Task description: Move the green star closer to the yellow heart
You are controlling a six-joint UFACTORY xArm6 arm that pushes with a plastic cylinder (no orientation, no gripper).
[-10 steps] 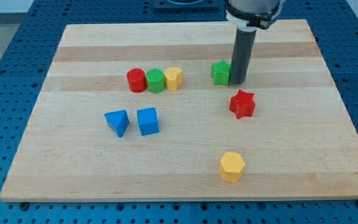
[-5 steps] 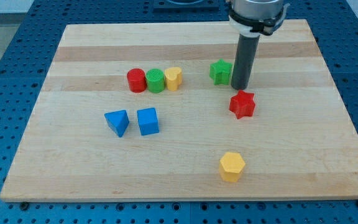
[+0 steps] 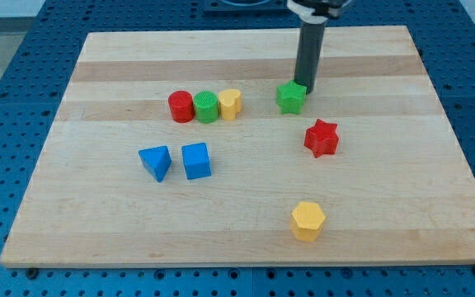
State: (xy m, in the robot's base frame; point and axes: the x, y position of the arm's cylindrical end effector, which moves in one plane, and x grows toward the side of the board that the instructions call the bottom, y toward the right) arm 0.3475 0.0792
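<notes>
The green star (image 3: 290, 97) lies on the wooden board, right of centre toward the view's top. The yellow heart (image 3: 231, 104) sits to its left, at the right end of a touching row with a green cylinder (image 3: 207, 107) and a red cylinder (image 3: 181, 106). A gap separates the star from the heart. My tip (image 3: 307, 89) stands at the star's upper right edge, touching or nearly touching it.
A red star (image 3: 321, 138) lies below and right of the green star. A blue triangular block (image 3: 156, 162) and a blue cube (image 3: 196, 160) sit left of centre. A yellow hexagon (image 3: 308, 220) lies near the view's bottom. The board (image 3: 435, 190) rests on a blue pegboard.
My tip moved from the star's right side, first slightly down, then up to its upper right edge. The green star shifted slightly left and down.
</notes>
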